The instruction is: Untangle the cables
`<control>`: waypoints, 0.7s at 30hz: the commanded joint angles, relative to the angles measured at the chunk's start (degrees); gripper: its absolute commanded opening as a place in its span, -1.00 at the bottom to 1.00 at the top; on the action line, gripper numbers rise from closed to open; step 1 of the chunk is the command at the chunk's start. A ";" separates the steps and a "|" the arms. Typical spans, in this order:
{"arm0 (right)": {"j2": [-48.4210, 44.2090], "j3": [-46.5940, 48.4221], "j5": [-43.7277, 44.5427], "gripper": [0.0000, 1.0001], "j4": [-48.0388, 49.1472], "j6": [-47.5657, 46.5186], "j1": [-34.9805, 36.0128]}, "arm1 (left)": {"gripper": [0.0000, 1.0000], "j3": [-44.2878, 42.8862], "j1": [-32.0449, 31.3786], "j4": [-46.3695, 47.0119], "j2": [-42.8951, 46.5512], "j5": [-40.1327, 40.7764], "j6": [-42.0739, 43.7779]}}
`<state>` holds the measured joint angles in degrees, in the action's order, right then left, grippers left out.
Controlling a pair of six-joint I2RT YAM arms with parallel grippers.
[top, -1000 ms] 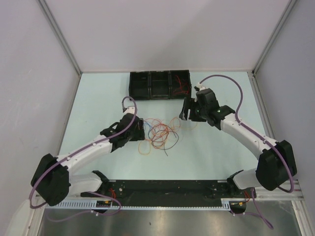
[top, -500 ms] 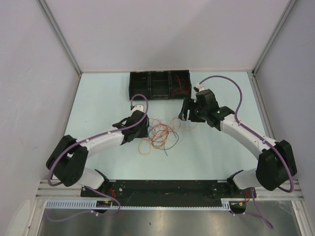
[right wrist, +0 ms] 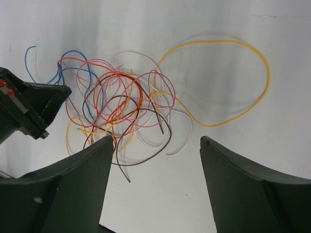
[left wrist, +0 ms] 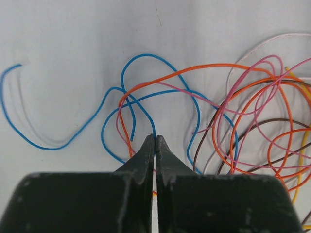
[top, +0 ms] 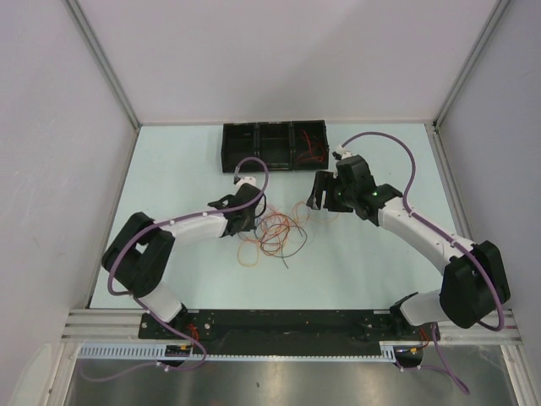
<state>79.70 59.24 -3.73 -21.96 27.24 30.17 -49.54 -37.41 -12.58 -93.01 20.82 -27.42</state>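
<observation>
The cables [top: 275, 233] are heaped in one loose tangle about the middle of the table [top: 169, 178], between the two arms and well short of the black tray [top: 226, 144] at the far edge. A few red strands are seen in the tray's right-hand compartment.

The left gripper [left wrist: 155, 138] has been set at the left fringe of the heap, its fingers pressed together with no gap between the tips. A blue cable [left wrist: 48, 148] is led straight into the seam where they meet and appears to be nipped there, though the contact itself is hidden by the tips. This spot is judged to have been picked because the blue strand is the one that strays furthest from the knot on the left. Its free end lies alone on bare table, so it can be drawn clear with little else dragged along.

The right gripper [right wrist: 156, 141] is held above the heap's far-right side with its fingers spread wide and nothing between them. It is probably kept there to pin or lift the remaining strands while the blue one is pulled. A yellow cable [right wrist: 218, 41] is thrown out in a broad loop beyond the knot on that side.

Bare surface is left toward the left edge and toward the near edge, so room is offered there for a sideways pull. Less room is given toward the far edge, where the tray stands.
</observation>
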 commanded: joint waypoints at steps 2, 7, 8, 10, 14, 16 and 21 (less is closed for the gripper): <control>-3.23 0.08 -0.23 0.53 0.95 0.27 0.24 | -1.00 -10.12 0.32 -8.67 6.94 -0.95 1.05; -5.08 0.08 -0.32 0.53 1.21 0.53 0.24 | -0.99 -32.92 0.32 -27.10 12.67 -1.65 4.65; -5.43 0.08 -0.49 0.53 1.30 0.79 0.15 | -0.99 -36.91 0.41 -29.32 13.12 -2.01 5.79; -7.01 0.08 -1.10 0.53 1.91 1.14 -0.03 | -0.99 -49.87 0.41 -36.09 12.68 -3.41 6.94; -10.00 0.17 -2.60 0.54 2.44 2.11 -1.86 | -0.99 -74.33 0.41 -46.54 8.91 -8.93 9.22; -11.84 0.17 -3.91 0.54 2.53 2.37 -2.75 | -0.99 -85.70 0.49 -47.36 6.97 -14.63 10.19; -16.32 0.26 -7.43 0.55 2.88 1.85 -5.82 | -0.99 -73.23 0.49 -37.19 13.72 -22.73 10.46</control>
<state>67.44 59.05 -7.46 -21.15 28.75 26.41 -133.38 -37.10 -49.84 -80.90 7.42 -19.14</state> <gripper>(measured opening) 0.768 0.007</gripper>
